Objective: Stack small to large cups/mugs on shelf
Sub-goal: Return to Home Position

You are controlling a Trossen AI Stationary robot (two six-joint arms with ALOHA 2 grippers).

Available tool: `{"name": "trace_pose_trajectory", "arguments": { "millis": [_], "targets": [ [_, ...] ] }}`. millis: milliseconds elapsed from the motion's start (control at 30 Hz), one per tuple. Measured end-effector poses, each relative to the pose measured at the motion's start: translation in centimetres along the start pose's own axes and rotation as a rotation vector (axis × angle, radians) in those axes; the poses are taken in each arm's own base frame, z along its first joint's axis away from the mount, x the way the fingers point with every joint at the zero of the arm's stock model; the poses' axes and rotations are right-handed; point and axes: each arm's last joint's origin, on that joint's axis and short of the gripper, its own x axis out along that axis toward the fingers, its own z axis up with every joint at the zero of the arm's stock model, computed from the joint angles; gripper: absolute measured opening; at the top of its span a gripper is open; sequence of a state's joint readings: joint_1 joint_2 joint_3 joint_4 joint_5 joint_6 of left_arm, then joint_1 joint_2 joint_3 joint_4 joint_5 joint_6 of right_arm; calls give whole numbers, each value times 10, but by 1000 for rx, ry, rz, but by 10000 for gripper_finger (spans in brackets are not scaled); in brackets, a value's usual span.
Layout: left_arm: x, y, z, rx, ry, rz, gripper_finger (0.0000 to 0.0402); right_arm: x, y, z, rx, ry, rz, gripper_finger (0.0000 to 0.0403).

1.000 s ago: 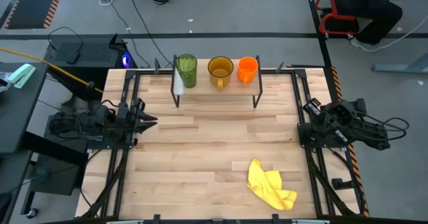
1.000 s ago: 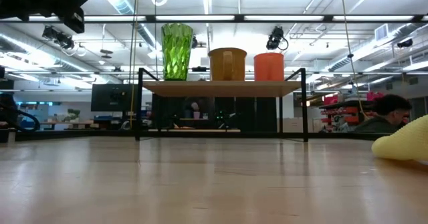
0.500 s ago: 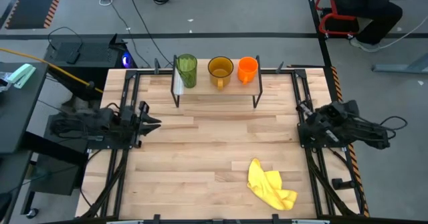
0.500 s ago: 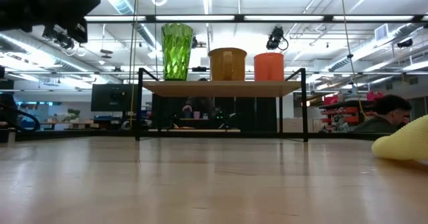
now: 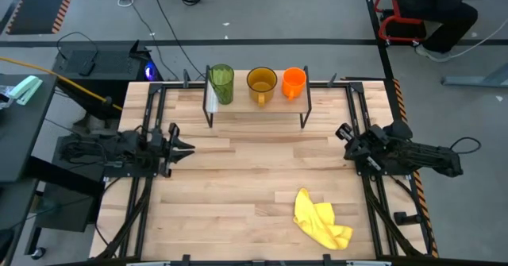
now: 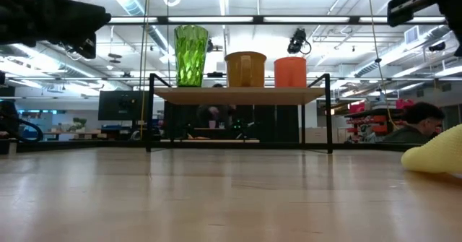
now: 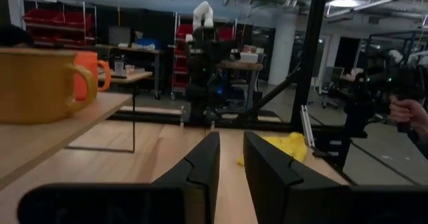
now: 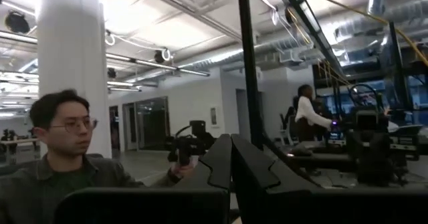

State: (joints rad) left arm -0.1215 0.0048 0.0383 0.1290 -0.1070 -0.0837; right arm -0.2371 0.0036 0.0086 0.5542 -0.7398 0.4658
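All three vessels are on the shelf (image 6: 238,94), which sits centred at the far edge of the wooden table (image 5: 254,171). From above we read the row left to right as green tumbler (image 5: 221,83), amber-yellow mug (image 5: 261,82), orange cup (image 5: 294,80). All are upright and side by side with small gaps, none nested. The mug handle points toward the near side of the table. The low view agrees: tallest to shortest along the plank, bases flat on it.

The left gripper (image 5: 187,148) hangs over the table's left edge, pointing inward, well apart from the shelf. In its wrist view we see the fingers (image 7: 204,160) a narrow slit apart with nothing between them.

The right gripper (image 5: 341,132) is over the right edge, pointing inward, also well apart from the shelf. In its wrist view the two fingers meet with no gap we can make out, and they grip nothing. In the low view both arms sit high above the tabletop, at the upper corners.

The yellow cloth (image 5: 321,220) lies crumpled on the table, front right, well apart from the shelf and both grippers. A person (image 5: 432,8) sits beyond the table's far right corner.
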Motion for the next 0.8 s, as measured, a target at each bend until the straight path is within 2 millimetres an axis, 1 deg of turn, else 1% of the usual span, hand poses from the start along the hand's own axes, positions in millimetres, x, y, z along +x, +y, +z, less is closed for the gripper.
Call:
{"name": "trace_pose_trajectory", "arguments": {
  "millis": [100, 300, 467, 567, 800],
  "targets": [
    [0, 0, -4, 5, 42, 4, 74, 0, -2, -3, 14, 25, -15, 17],
    [-1, 2, -11, 5, 116, 39, 81, -1, -7, -15, 91, 122, -67, 17],
    [-1, 2, -15, 36, 159, 41, 78, -2, -9, -22, 91, 176, -87, 17],
    [-1, 2, -16, 52, 173, 39, 75, -3, -9, -24, 106, 196, -95, 17],
    [-1, 2, -16, 39, 174, 41, 77, -3, -10, -27, 213, 212, -113, 17]
  ]
}}
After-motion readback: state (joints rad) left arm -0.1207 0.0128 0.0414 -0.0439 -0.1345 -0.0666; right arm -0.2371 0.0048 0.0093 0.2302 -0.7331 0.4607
